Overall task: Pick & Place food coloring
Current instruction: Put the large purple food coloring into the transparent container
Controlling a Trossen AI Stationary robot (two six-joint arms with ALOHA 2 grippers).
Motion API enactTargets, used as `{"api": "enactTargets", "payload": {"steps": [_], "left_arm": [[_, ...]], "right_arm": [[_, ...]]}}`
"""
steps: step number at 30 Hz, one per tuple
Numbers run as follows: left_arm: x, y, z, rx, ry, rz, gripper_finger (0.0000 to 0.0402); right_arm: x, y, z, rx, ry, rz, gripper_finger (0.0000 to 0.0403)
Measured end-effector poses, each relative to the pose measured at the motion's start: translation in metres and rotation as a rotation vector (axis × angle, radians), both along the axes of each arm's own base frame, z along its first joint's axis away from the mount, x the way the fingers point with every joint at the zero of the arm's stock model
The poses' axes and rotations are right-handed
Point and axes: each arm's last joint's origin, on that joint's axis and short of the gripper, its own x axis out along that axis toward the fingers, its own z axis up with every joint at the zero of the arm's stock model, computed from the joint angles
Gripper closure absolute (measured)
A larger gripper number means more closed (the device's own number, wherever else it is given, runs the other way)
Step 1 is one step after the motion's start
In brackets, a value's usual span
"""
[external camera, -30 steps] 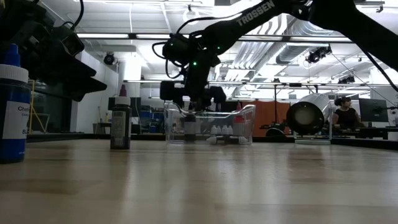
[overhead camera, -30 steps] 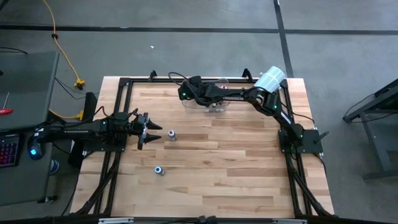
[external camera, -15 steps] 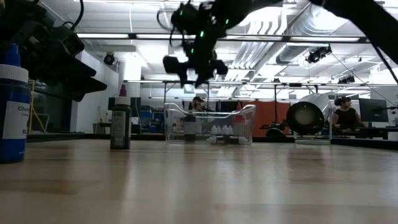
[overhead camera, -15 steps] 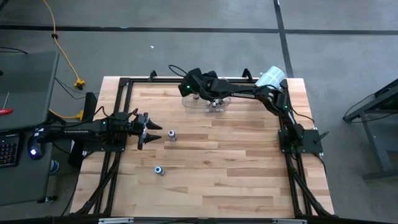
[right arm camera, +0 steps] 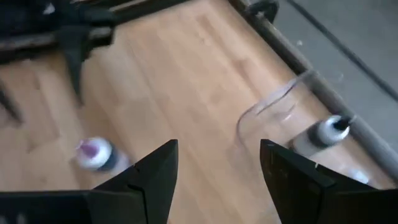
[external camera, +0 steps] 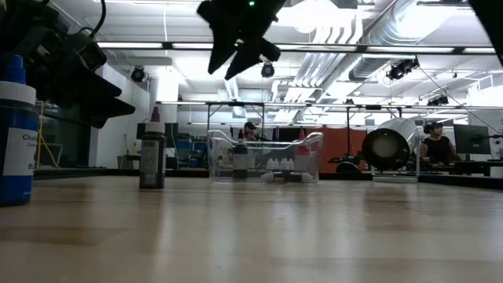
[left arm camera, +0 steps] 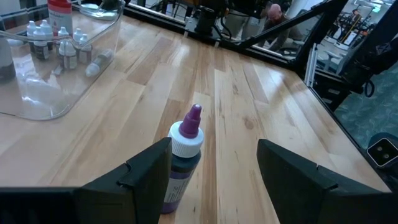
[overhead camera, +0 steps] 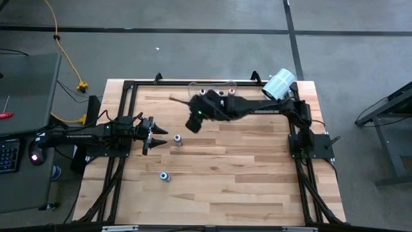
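Food coloring bottles [left arm camera: 59,46] stand inside the clear bin [left arm camera: 37,99], one purple-tipped bottle [overhead camera: 178,140] outside it before the released left tool [overhead camera: 154,135], the right tool [overhead camera: 192,124], released and empty, above the tabletop [overhead camera: 244,174].

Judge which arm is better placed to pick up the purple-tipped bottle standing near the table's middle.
Left, probably. The left pincer is open, low, with the purple-tipped bottle straight ahead between its fingers. The right pincer is also open, but raised high above the table.

blue-capped bottle [external camera: 16,134] cut off at edge, right wrist view blurred
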Motion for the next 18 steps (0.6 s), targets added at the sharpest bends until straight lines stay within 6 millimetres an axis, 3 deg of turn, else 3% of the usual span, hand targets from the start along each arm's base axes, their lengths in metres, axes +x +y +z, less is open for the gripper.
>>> {"api": "enactTargets", "payload": {"steps": [9, 13, 18], "left_arm": [[0.000, 0.000, 0.000, 0.000, 0.000, 0.000, 0.0167], [0.000, 0.000, 0.000, 0.000, 0.000, 0.000, 0.0167], [0.000, 0.000, 0.000, 0.000, 0.000, 0.000, 0.0167]], "right_arm": [[-0.052, 0.055, -0.049, 0.068, -0.249, 0.082, 0.0187], [-0.074, 0.067, -0.064, 0.078, -0.315, 0.119, 0.0187], [-0.089, 0.079, -0.097, 0.085, -0.296, 0.219, 0.0187]]}}
